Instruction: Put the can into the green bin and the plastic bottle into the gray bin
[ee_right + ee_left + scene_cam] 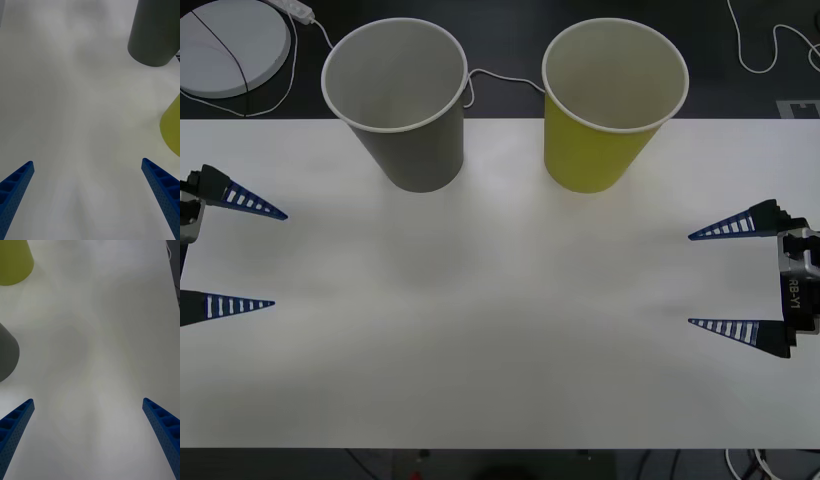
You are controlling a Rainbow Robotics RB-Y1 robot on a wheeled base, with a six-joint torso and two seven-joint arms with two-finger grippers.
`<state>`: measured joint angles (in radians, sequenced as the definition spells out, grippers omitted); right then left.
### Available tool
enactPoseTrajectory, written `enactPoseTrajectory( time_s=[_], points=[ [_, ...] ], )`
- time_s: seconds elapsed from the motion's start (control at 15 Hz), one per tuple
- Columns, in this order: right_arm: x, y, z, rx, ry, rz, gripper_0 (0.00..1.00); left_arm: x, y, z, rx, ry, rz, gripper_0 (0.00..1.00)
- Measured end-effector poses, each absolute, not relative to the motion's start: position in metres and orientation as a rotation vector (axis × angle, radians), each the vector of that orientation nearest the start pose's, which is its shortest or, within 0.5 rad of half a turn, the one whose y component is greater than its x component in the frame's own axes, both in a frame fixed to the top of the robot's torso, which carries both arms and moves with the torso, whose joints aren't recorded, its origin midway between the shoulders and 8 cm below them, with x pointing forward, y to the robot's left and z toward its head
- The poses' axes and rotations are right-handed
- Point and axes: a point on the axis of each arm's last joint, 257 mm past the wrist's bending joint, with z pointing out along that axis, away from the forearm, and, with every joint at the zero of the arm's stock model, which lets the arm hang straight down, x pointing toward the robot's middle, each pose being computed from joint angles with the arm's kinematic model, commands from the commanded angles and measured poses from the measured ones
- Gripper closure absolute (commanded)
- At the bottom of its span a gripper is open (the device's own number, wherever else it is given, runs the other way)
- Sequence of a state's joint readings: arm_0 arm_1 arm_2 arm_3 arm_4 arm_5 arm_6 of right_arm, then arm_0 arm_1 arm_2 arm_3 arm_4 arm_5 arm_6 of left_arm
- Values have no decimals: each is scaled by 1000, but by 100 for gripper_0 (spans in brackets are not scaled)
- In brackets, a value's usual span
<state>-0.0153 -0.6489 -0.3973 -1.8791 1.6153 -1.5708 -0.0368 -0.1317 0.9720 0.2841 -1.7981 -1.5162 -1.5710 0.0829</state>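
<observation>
Gray bin (406, 100) and green bin (608, 105) stand upright side by side at the table's (500, 340) far edge; can't spot a can or bottle on it. Left gripper (242, 258) and right gripper (725, 282) sit at the side edges, fingers spread wide, holding nothing. Looks like either the very start or all finished; any next move needs something to grab.

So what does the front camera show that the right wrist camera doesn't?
Only the front view shows the open mouths and pale insides of the gray bin and green bin, both open pincers, left pincer and right pincer, and a white disc behind the table. The right wrist view adds only a close look at its pincer's fingers. Both show the two bins and the white table.
</observation>
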Motion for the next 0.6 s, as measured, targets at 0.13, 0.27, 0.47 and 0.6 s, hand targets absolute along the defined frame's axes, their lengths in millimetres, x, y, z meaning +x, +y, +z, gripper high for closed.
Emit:
enactPoseTrajectory(
  time_s=[0.13, 0.27, 0.47, 0.6],
  points=[
    [369, -262, -181, -1612, 1502, 259, 0, 379, 303, -146, 1816, 1558, -194, 0],
    [369, -262, -181, -1612, 1502, 259, 0, 378, 298, -147, 1803, 1547, -214, 0],
    [369, -262, -181, -1612, 1502, 259, 0, 377, 294, -148, 1795, 1541, -229, 0],
    [369, -262, -181, -1612, 1502, 259, 0, 377, 294, -148, 1795, 1540, -229, 0]
  ],
)
